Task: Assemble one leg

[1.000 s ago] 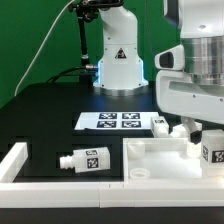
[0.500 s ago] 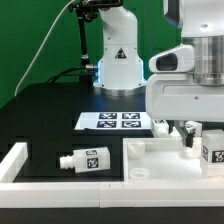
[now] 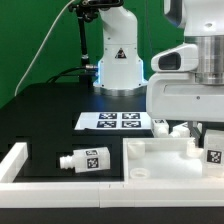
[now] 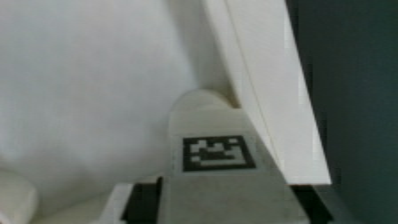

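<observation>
The arm's bulky white housing (image 3: 190, 95) sits above the partly hidden gripper; the small white tagged leg (image 3: 212, 155) is edge-cropped.

Robot base (image 3: 118, 60): bore a black triangular warning sign, symbol unreadable.
Marker board (image 3: 117, 121): carried square tags, no readable text.
Leg (image 3: 84, 159): carried one square tag.

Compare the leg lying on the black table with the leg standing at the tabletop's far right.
The lying leg rests on its side on the black table, alone; the right-hand leg stands upright at the tabletop, under the arm.
The lying leg shows its whole body and narrower round end; the right-hand leg is partly cut off by the picture's edge.
Both are white and carry a black-and-white square tag.
</observation>
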`<state>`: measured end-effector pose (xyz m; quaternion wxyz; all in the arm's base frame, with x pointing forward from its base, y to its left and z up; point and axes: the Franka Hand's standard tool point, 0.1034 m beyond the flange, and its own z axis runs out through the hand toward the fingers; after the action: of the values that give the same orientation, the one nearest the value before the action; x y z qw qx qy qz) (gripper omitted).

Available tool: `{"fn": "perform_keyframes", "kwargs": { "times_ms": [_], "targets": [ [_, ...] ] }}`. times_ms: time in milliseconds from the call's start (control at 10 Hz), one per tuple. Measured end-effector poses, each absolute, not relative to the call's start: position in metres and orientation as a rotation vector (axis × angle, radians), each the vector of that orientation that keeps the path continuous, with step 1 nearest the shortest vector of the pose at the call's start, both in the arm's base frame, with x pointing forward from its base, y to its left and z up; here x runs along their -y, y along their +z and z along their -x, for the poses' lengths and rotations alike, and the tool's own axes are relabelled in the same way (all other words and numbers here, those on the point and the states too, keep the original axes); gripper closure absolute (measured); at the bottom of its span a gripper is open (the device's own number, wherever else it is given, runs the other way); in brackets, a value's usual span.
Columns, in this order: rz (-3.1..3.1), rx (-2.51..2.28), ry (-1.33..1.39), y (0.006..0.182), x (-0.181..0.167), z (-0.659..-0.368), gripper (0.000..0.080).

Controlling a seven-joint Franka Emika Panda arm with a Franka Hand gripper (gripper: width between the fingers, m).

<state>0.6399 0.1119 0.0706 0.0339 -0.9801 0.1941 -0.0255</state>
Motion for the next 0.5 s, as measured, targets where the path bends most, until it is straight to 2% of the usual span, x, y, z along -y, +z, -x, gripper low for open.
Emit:
{"fn": "perform_keyframes", "kwargs": {
  "times_ms": [500],
  "targets": [
    [2.613, -1.587, -0.009, 0.0704, -0.1116, -0.6417, 0.0516]
  ]
}}
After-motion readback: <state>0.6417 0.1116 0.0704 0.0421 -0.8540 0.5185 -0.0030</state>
